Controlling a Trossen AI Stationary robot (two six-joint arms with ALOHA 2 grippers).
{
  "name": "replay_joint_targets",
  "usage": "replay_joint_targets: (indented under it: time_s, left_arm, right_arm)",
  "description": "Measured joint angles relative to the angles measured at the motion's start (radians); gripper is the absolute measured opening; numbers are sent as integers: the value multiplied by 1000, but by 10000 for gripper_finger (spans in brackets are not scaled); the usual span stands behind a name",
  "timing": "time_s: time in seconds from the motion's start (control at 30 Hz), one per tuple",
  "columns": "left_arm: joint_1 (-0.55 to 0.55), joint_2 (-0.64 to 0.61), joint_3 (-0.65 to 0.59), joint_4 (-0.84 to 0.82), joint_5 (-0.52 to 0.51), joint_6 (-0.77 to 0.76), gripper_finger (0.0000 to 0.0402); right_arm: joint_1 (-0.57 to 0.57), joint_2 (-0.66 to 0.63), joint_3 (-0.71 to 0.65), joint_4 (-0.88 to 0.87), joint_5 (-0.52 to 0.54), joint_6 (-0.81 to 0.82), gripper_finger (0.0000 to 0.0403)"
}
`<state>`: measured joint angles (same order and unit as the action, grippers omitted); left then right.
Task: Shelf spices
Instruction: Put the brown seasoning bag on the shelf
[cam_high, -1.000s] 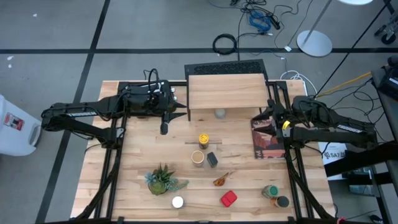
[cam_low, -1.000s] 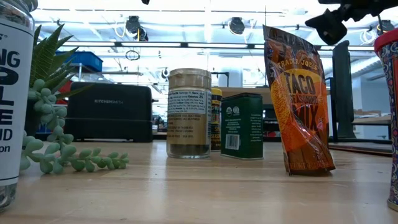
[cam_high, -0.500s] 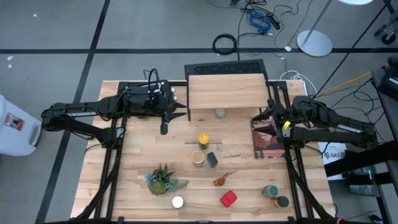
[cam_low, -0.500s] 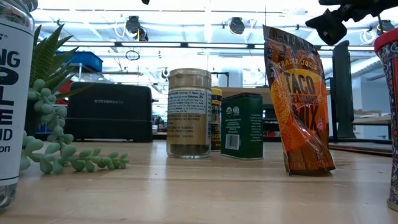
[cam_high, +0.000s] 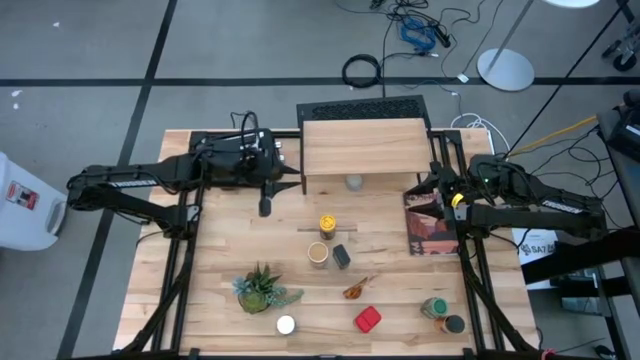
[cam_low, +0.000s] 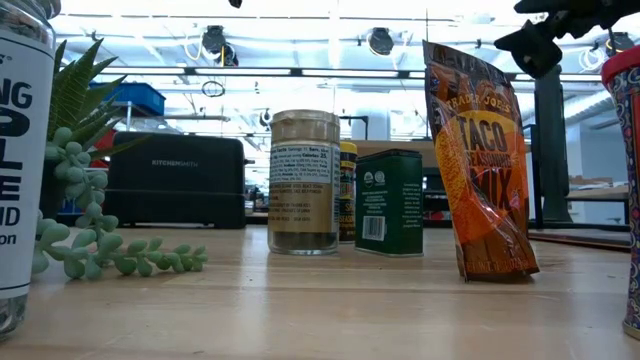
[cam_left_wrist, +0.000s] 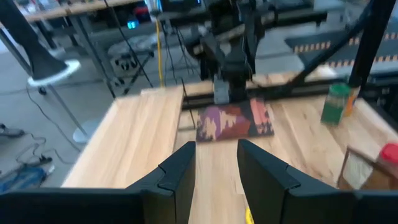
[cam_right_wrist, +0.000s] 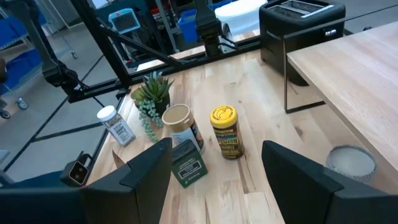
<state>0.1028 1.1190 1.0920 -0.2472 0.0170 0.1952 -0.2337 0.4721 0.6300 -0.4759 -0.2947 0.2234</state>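
Left of the shelf (cam_high: 365, 146): left gripper (cam_high: 264, 206), fingers slightly apart, empty. Right of it: right gripper (cam_high: 427, 192), fingers wide apart, empty. In front of the shelf: spices (cam_high: 327, 226) scattered, one clear jar (cam_high: 353, 183) beneath its plank.

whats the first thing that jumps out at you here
The cluster of spices mid-table: a yellow-lidded jar, a tan-lidded jar and a dark square tin, in front of the wooden shelf. A taco mix pouch looms large in the low view. Both arms flank the shelf, left gripper and right gripper open and empty.
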Motion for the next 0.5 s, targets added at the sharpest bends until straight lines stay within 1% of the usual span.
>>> replay_joint_targets:
  time_s: [0.13, 0.2, 0.27, 0.33, 0.5]
  left_arm:
    - [0, 2, 0, -37, -3, 1, 128]
    - [0, 6, 0, -70, -39, -1, 130]
    - [-3, 8, 0, -121, -43, -3, 142]
    - [-15, 7, 0, -151, -45, -12, 165]
    - [-71, 38, 0, -167, -41, -67, 242]
  right_arm:
    - [0, 7, 0, -1, 0, -2, 235]
    - [0, 9, 0, -2, 0, -2, 235]
    - [0, 10, 0, -6, 0, -2, 235]
    - [0, 10, 0, -11, 0, -3, 235]
    - [0, 17, 0, -18, 0, -12, 235]
